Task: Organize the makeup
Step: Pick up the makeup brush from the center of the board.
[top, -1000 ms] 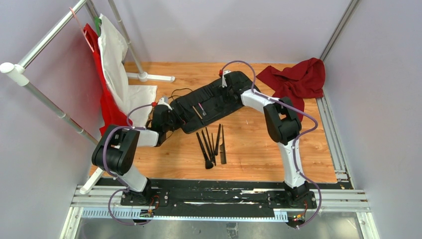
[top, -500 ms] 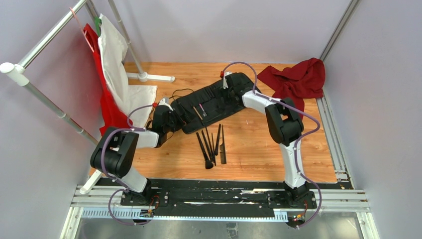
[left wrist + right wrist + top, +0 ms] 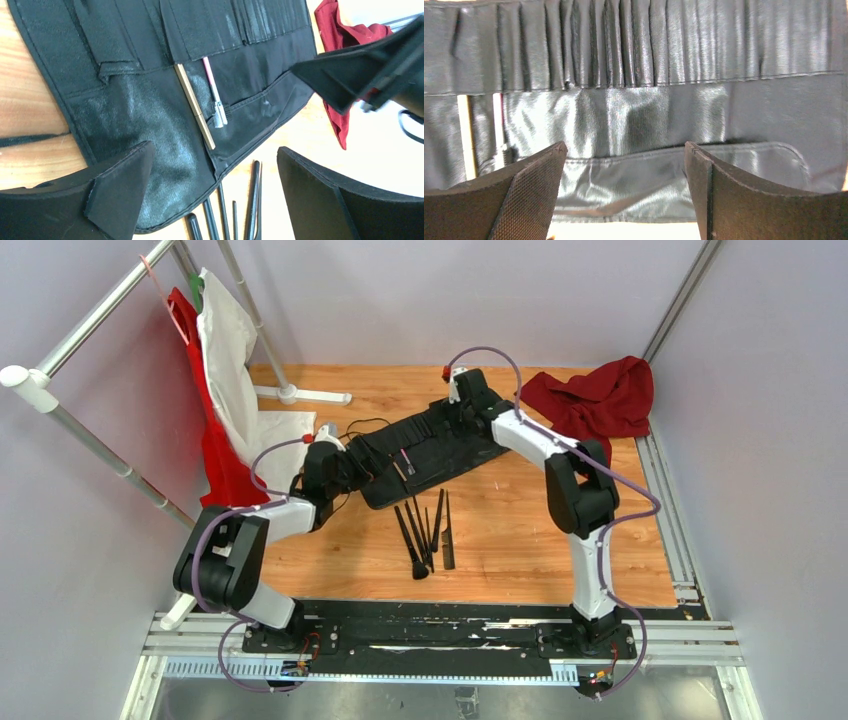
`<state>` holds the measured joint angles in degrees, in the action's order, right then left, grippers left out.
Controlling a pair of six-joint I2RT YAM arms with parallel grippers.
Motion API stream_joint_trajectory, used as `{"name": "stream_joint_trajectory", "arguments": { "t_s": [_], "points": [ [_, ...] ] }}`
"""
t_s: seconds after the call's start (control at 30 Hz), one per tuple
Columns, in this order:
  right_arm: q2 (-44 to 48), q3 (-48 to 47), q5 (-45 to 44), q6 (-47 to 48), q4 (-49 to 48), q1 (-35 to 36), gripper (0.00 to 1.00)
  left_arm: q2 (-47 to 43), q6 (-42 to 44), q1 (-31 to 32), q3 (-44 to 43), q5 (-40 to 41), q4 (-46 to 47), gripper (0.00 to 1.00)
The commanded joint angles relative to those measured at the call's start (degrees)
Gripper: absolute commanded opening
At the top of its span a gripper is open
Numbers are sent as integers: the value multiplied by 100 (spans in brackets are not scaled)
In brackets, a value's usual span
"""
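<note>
The black roll-up case lies unrolled diagonally across the wooden table. A tan-handled brush and a pink-handled brush sit in its slots, and the right wrist view shows them too: the tan brush, the pink brush. Several loose black brushes and a comb lie just in front of the case, their handle ends showing in the left wrist view. My left gripper hovers open over the case's left part, holding nothing. My right gripper is open above the case's far right part, empty.
A red cloth is bunched at the back right corner. A clothes rail with a white garment and a red one stands at the left. A thin black cord lies behind the case.
My right gripper has drawn back and up from the case's far right end. The left arm has shifted a little farther over the case's left end. The loose brushes have not moved.
</note>
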<state>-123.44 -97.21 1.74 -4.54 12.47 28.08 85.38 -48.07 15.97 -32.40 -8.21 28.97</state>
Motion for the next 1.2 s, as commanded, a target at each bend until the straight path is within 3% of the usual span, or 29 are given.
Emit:
{"name": "stream_joint_trajectory", "arguments": {
  "t_s": [0.0,0.27,0.47,0.77,1.17],
  "points": [
    [923,285,-210,100,88,80,85,216,235,62,-262,140,49,98],
    [2498,1924,-931,-174,74,772,81,476,288,64,-258,113,157,98],
    [3142,2869,-1430,-608,132,1604,78,723,218,73,-227,26,292,98],
    [3089,3317,-1666,-1584,251,2186,70,732,167,82,-96,20,346,98],
    [2703,3454,-2250,-2776,135,2520,44,763,114,78,-47,31,350,98]
  ]
}}
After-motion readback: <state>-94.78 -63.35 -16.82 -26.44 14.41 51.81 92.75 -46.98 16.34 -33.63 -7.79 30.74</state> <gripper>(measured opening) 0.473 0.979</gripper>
